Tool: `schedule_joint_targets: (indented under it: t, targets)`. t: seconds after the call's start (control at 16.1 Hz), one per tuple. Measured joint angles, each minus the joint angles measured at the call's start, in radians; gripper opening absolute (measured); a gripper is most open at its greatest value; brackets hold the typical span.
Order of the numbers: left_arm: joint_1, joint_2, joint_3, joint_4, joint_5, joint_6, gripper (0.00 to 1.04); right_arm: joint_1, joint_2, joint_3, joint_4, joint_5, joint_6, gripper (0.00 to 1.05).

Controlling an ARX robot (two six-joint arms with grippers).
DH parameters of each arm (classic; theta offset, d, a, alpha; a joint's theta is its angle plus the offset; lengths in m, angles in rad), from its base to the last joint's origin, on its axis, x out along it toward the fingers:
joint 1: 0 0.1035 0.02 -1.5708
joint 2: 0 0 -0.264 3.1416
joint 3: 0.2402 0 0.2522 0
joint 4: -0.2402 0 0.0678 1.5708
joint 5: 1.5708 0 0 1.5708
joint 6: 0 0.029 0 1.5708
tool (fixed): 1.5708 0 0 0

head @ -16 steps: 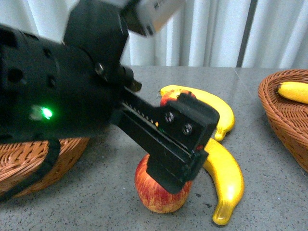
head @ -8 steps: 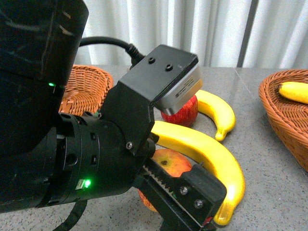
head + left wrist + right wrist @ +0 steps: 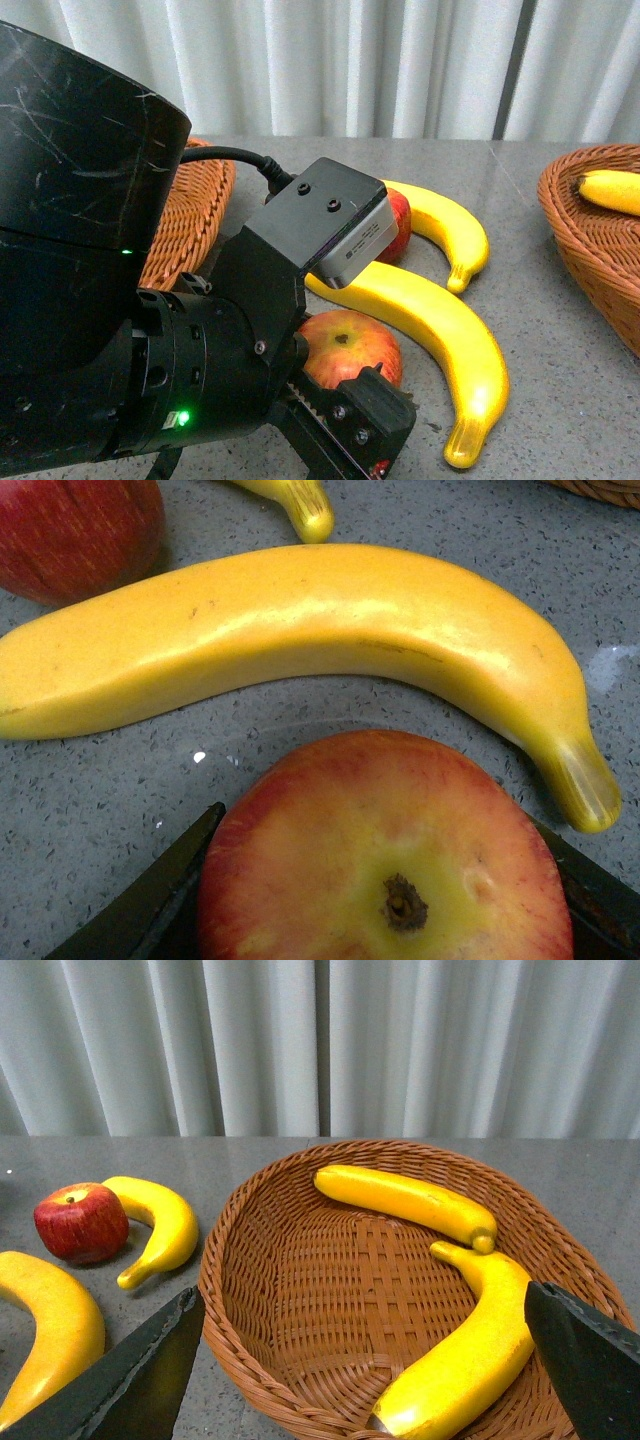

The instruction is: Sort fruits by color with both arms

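Observation:
My left gripper [image 3: 352,412] is low over the table, with its jaws closed on the near red-and-yellow apple [image 3: 345,342]. In the left wrist view the apple [image 3: 385,850] fills the gap between the two black fingers [image 3: 150,900], stem up. A long banana [image 3: 440,325] lies just beyond it, also in the left wrist view [image 3: 300,630]. A second apple [image 3: 399,222] and a second banana [image 3: 452,232] lie further back. My right gripper [image 3: 360,1305] is open and empty above the right basket [image 3: 300,1290], which holds two bananas [image 3: 405,1200].
A wicker basket [image 3: 195,215] sits at the left, partly hidden behind my left arm. The right basket [image 3: 580,230] with a banana [image 3: 610,190] stands at the right edge. Pale curtains hang behind the grey table.
My left arm has swung down and toward the camera. Its jaws have come down from in front of the near apple to either side of it.

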Motion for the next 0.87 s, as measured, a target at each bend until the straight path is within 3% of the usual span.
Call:
schedule_joint_targets:
  t: [0.25, 0.5, 0.87]
  targets:
    - [0.031, -0.121, 0.025, -0.078, -0.084, 0.011, 0.69, 0.000, 0.000, 0.000, 0.000, 0.000, 0.000, 0.98]
    - [0.241, -0.224, 0.095, -0.126, -0.378, -0.154, 0.69, 0.000, 0.000, 0.000, 0.000, 0.000, 0.000, 0.98]
    - [0.314, -0.195, 0.078, -0.158, -0.411, -0.226, 0.69, 0.000, 0.000, 0.000, 0.000, 0.000, 0.000, 0.98]
